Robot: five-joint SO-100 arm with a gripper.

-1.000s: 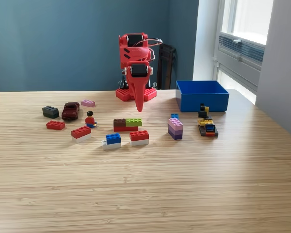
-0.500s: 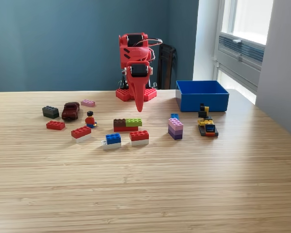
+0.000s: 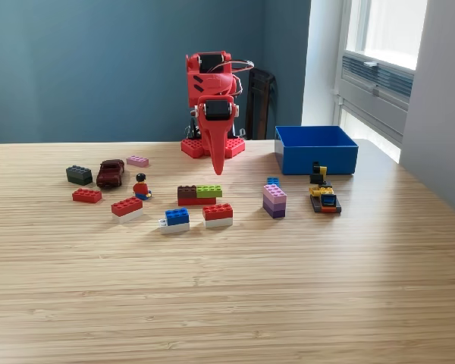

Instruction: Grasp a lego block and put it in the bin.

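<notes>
On the wooden table (image 3: 227, 303) you have everything left to do: no block is lifted, and what shows of the bin (image 3: 316, 149), at the exterior view's right beside the arm's base, holds no brick, though its floor is mostly hidden. Your gripper (image 3: 217, 168) hangs point-down with its jaws pressed together, grasping nothing, above and behind the brown-and-green block (image 3: 199, 194). The red-and-white block (image 3: 218, 214) and blue-and-white block (image 3: 175, 220) lie just in front, well apart from the bin.
</notes>
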